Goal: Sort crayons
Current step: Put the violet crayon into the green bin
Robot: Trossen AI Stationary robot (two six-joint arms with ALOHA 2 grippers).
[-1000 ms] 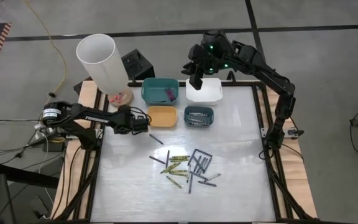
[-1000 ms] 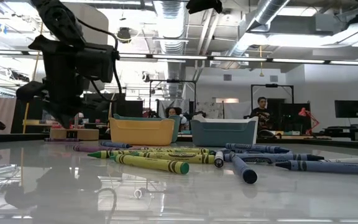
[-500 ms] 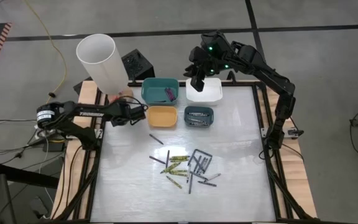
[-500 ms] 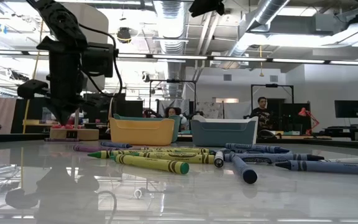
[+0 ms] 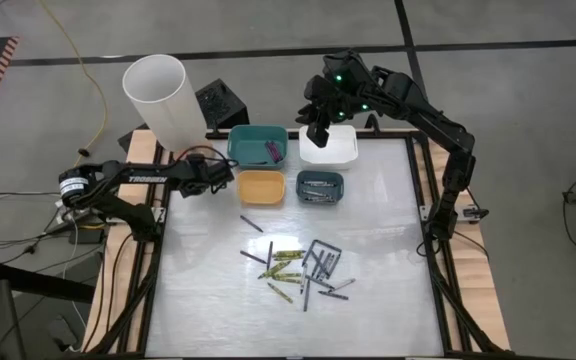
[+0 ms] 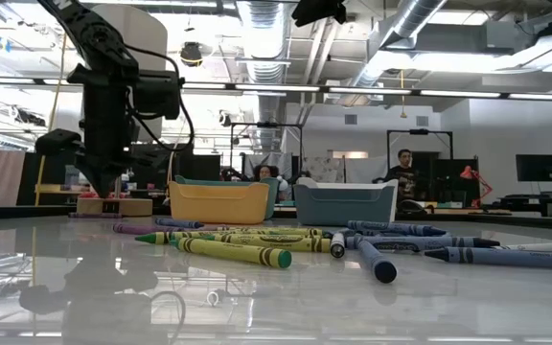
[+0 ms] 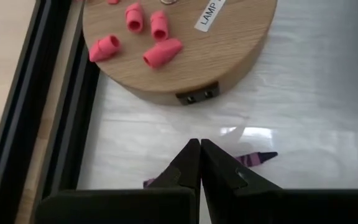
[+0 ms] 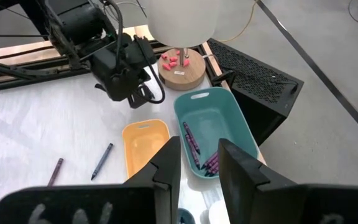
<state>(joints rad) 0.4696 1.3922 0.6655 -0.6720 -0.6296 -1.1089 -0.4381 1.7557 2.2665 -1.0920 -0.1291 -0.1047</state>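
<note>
Left pincer (image 5: pixel 230 176) has its tips pressed together w/ nothing between them, hanging just beside the yellow bin (image 5: pixel 261 186), on the lamp side; a purple crayon (image 7: pixel 253 158) lies on the bench (image 5: pixel 388 300) right under its fingers (image 7: pixel 188 165). Right pincer (image 5: pixel 317 131) hovers over the far edge of the white bin (image 5: pixel 330 146), fingers (image 8: pixel 166 163) apart w/ a gap, holding nothing visible. Most crayons (image 5: pixel 303 268) sit in a loose heap mid-bench, well on the near side of the yellow bin: yellow-green, blue, grey mixed. One stray blue crayon (image 5: pixel 251 224) lies between heap and yellow bin. Teal bin (image 5: pixel 258 145), touching the yellow bin's far side, holds a few purple ones (image 8: pixel 194 144); dark blue bin (image 5: pixel 320 187), just beside the yellow bin, holds some grey/blue ones. Lamp w/ white shade (image 5: pixel 161 98) and round wood base (image 7: pixel 179 43) stands near the yellow bin at the bench corner; pink eraser caps (image 7: pixel 135 34) on the base, plus a label reading "LAMP". Left arm reads "TROSSEN". Black box (image 5: pixel 218 103) beyond the teal bin, off the bench.
</note>
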